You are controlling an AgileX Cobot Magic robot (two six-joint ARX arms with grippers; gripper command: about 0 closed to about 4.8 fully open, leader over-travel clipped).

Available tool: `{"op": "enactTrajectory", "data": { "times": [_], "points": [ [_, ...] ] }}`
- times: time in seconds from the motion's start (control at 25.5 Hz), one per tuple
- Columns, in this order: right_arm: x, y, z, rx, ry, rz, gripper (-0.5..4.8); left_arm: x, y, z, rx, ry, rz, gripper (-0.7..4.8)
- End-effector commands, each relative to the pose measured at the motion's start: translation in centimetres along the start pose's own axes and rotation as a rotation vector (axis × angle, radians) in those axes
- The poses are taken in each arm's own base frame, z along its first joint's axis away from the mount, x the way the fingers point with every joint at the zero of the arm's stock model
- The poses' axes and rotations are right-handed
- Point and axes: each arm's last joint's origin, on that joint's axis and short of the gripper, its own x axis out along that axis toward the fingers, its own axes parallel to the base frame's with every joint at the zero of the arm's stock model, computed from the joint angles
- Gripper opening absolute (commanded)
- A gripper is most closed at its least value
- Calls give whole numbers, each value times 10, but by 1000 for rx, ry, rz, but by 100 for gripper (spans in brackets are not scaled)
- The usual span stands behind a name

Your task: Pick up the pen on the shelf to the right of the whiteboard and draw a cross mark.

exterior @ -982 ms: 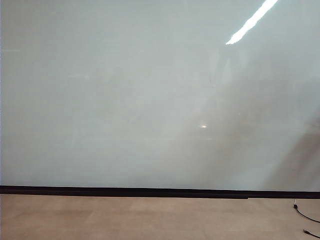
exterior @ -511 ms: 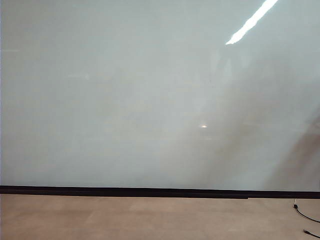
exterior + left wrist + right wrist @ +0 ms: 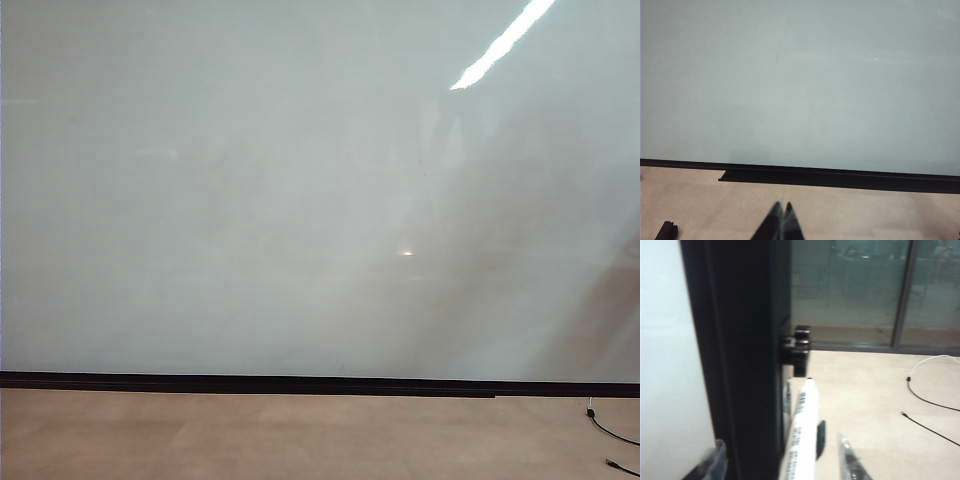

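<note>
While the pen (image 3: 802, 427) stands between the spread fingers of my right tool (image 3: 782, 462), its long axis runs away from the wrist along the black frame (image 3: 740, 355) at the whiteboard's (image 3: 250, 200) right edge. Nothing is pinched yet, I judge. My left tool (image 3: 782, 220) hangs pressed together, well apart, facing the board. No cross mark shows.

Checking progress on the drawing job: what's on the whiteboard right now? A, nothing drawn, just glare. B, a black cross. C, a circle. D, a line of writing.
A: the whiteboard shows only a bright glare streak and no strokes, while the pen sits between the right claw's fingers.
</note>
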Motion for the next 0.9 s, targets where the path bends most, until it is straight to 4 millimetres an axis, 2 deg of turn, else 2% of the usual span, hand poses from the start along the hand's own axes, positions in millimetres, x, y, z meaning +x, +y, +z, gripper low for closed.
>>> {"op": "enactTrajectory", "data": {
  "times": [0.04, 0.35, 0.47, 0.55, 0.59, 0.9],
  "points": [
    [-1, -1, 2, -10, -13, -23, 305, 0, 0, 1, 4, -8, -4, -5],
    [-1, -1, 1, -11, -12, -30, 302, 0, 0, 1, 4, -8, -4, -5],
    [-1, -1, 1, -11, -12, -29, 263, 0, 0, 1, 5, -8, -4, -5],
    [-1, -1, 1, -13, -12, -29, 259, 0, 0, 1, 4, -8, -4, -5],
    [-1, -1, 1, -19, -12, -29, 236, 0, 0, 1, 4, -8, -4, -5],
    [0, 0, 2, -21, -13, -24, 214, 0, 0, 1, 5, -8, -4, -5]
  ]
}}
